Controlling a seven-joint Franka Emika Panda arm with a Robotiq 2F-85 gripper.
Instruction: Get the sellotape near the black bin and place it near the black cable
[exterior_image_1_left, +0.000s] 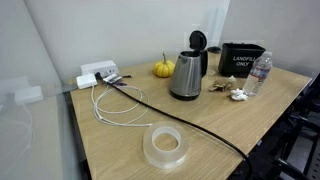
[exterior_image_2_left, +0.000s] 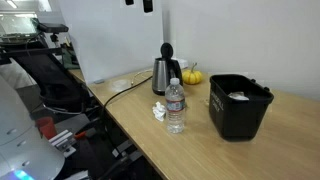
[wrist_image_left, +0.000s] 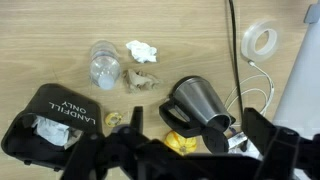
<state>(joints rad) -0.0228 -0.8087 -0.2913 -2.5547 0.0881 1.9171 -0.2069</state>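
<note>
The sellotape, small and tan-brown, lies on the wooden table between the steel kettle (wrist_image_left: 200, 105) and a water bottle (wrist_image_left: 103, 65), near the black bin (wrist_image_left: 55, 120) lettered "LANDFILL ONLY". It also shows in an exterior view (exterior_image_1_left: 218, 88), in front of the bin (exterior_image_1_left: 240, 57). The black cable (exterior_image_1_left: 190, 125) runs diagonally across the table, and in the wrist view (wrist_image_left: 235, 40) it passes the kettle. My gripper (wrist_image_left: 200, 150) hangs high above the kettle, open and empty. Only its tip shows in an exterior view (exterior_image_2_left: 147, 5).
A small white crumpled object (wrist_image_left: 141, 50) lies beside the sellotape. A large clear tape ring (exterior_image_1_left: 165, 145) sits near the front edge. A small orange pumpkin (exterior_image_1_left: 163, 68), a white power strip (exterior_image_1_left: 98, 73) and thin looped white cables (exterior_image_1_left: 110, 105) lie behind and beside the kettle (exterior_image_1_left: 185, 75).
</note>
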